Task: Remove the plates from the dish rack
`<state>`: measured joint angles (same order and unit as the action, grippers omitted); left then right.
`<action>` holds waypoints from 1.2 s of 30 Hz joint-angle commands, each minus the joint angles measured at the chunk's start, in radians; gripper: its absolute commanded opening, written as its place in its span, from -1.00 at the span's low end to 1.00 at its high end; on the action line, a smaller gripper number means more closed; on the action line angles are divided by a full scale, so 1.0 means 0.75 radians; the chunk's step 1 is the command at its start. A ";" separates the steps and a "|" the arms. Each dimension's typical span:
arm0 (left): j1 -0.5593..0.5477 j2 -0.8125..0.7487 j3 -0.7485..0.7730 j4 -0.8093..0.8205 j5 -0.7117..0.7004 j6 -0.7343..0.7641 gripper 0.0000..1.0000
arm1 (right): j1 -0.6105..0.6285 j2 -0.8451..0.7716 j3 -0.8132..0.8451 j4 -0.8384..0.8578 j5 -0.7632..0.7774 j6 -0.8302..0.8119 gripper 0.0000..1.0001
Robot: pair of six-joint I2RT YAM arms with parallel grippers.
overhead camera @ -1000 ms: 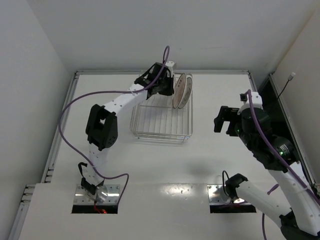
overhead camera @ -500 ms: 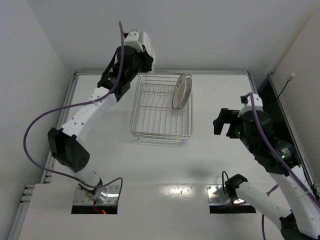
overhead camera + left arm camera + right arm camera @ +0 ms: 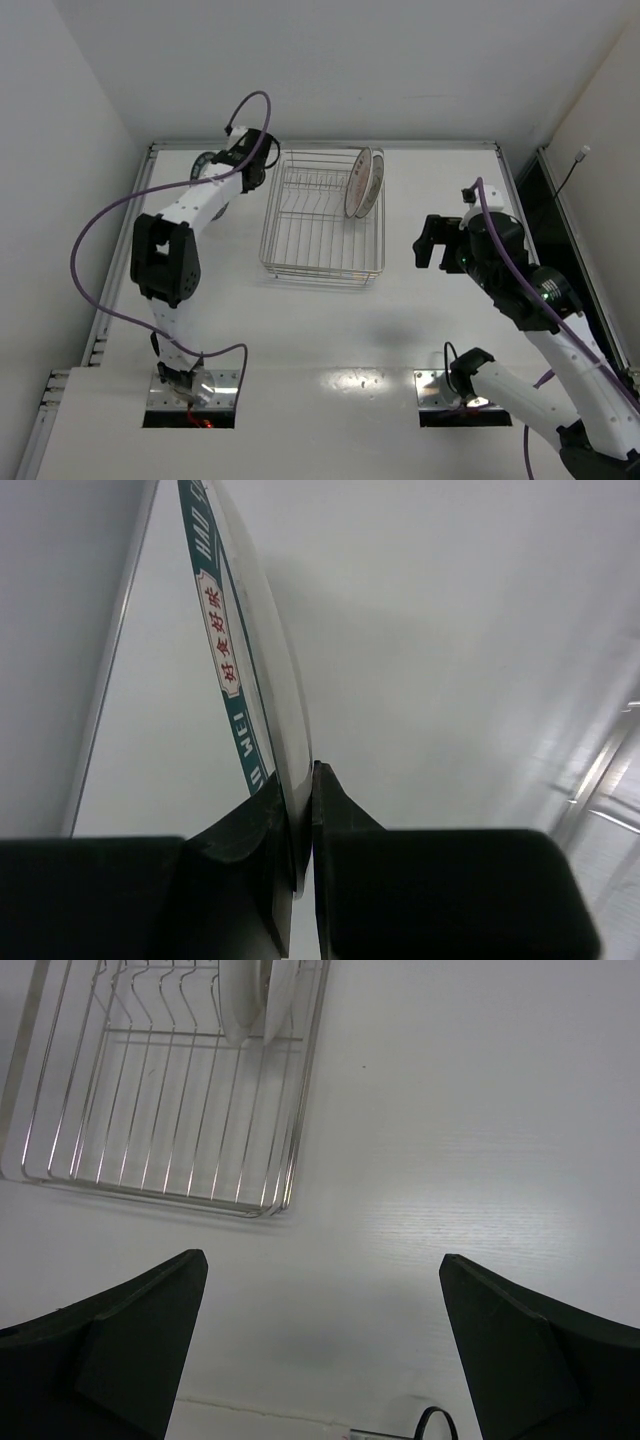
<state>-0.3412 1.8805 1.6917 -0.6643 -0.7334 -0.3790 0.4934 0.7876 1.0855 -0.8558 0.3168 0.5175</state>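
Observation:
The dish rack [image 3: 322, 215] is a chrome wire basket at the far middle of the table. Two white plates [image 3: 364, 182] stand upright in its far right corner, one with an orange pattern. They also show in the right wrist view [image 3: 258, 995], with the rack [image 3: 160, 1090]. My left gripper [image 3: 232, 166] is left of the rack, near the far left corner. It is shut on the rim of the teal-rimmed plate [image 3: 206, 160]. The left wrist view shows the gripper [image 3: 305, 780] pinching that plate [image 3: 262, 630] edge-on. My right gripper [image 3: 438, 243] is open and empty, right of the rack [image 3: 322, 1262].
A raised metal rail [image 3: 130, 215] runs along the table's left and far edges. A dark gap [image 3: 545, 195] lies beyond the right edge. The left arm's purple cable [image 3: 95, 260] loops over the left side. Arm base plates [image 3: 195, 385] sit at the near edge.
My left gripper has lifted the teal-rimmed plate out of the rack, swung it up and left, then lowered it beside the rack's left side. My right gripper has drifted slightly left.

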 commanded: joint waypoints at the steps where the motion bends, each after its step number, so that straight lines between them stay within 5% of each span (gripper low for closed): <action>1: 0.028 0.080 -0.002 -0.147 -0.033 -0.116 -1.00 | 0.003 0.007 0.019 0.033 -0.015 0.016 1.00; 10: 0.052 0.366 0.025 -0.233 -0.016 -0.206 -0.97 | 0.003 -0.054 0.019 0.004 -0.003 0.016 1.00; 16: 0.052 0.319 -0.004 -0.221 0.063 -0.206 -0.45 | 0.003 0.007 0.062 0.018 0.031 0.001 1.00; 18: 0.052 0.264 -0.004 -0.188 0.127 -0.206 -0.02 | 0.003 0.077 0.089 0.079 0.044 -0.013 1.00; 21: 0.052 0.217 -0.004 -0.155 0.210 -0.194 0.33 | 0.003 0.215 0.133 0.161 0.028 -0.039 1.00; 27: 0.052 0.095 -0.020 -0.123 0.317 -0.233 0.43 | -0.010 0.506 0.291 0.245 0.105 -0.040 1.00; 31: 0.052 -0.128 -0.226 0.012 0.411 -0.292 0.43 | -0.024 0.753 0.489 0.258 0.130 -0.070 0.69; 36: 0.040 -0.482 -0.541 0.249 0.305 -0.274 0.50 | -0.095 1.013 0.649 0.288 0.057 -0.083 0.32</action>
<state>-0.3073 1.6394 1.3617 -0.6174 -0.4770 -0.5774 0.4545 1.4879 1.4960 -0.6956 0.3809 0.4690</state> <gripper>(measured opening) 0.746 0.678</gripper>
